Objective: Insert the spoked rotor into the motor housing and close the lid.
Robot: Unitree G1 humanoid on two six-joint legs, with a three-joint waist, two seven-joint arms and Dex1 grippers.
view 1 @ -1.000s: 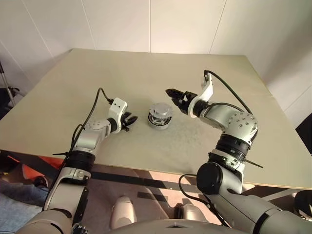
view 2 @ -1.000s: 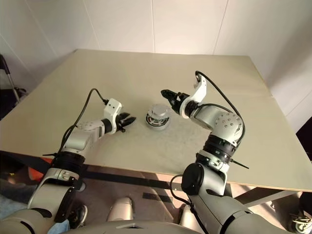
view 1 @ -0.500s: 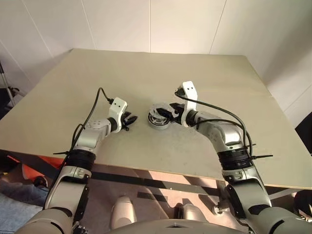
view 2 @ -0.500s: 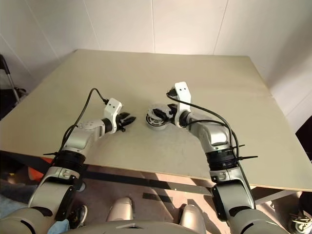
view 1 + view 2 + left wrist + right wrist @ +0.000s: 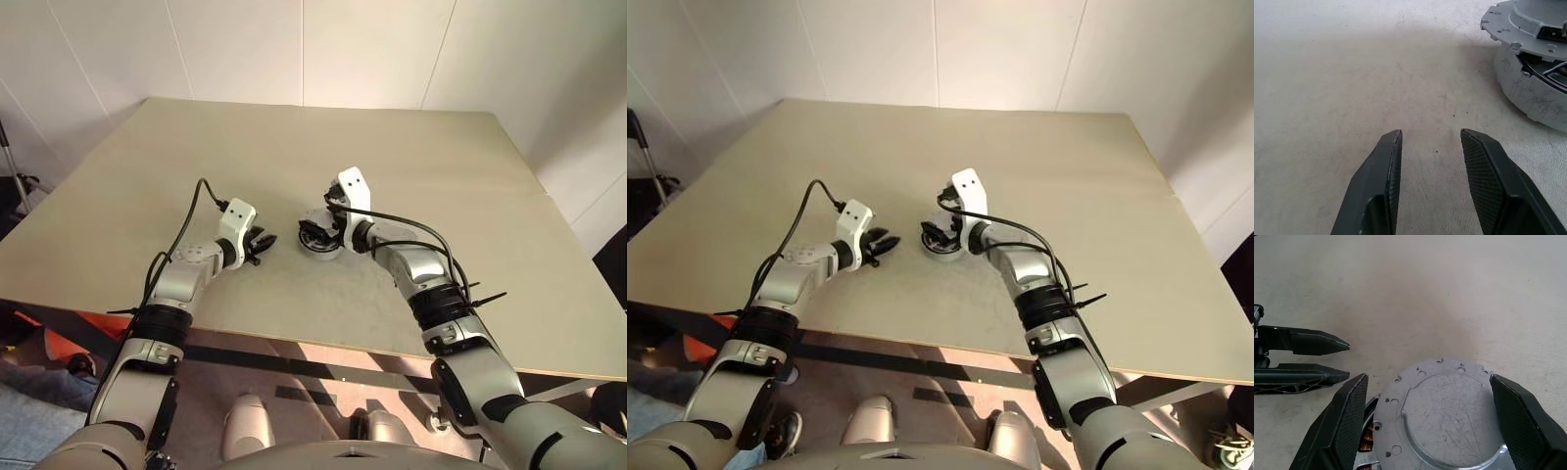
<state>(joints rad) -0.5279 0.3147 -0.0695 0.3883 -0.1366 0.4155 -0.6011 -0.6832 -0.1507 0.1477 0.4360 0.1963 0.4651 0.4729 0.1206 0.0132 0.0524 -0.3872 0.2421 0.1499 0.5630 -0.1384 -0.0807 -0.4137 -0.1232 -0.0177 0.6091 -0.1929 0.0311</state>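
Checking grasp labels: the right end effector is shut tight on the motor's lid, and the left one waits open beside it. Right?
Not quite. The right end effector is open, its fingers straddling the lid without clamping it, as the right wrist view shows. The left end effector does wait open beside it.

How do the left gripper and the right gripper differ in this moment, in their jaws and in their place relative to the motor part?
The right gripper has its jaws spread wide, one on each side of the silver lid of the motor housing. The left gripper has a narrower gap, with nothing between its jaws but bare table, and sits beside the housing, apart from it. Both point at the housing and have black textured fingers.
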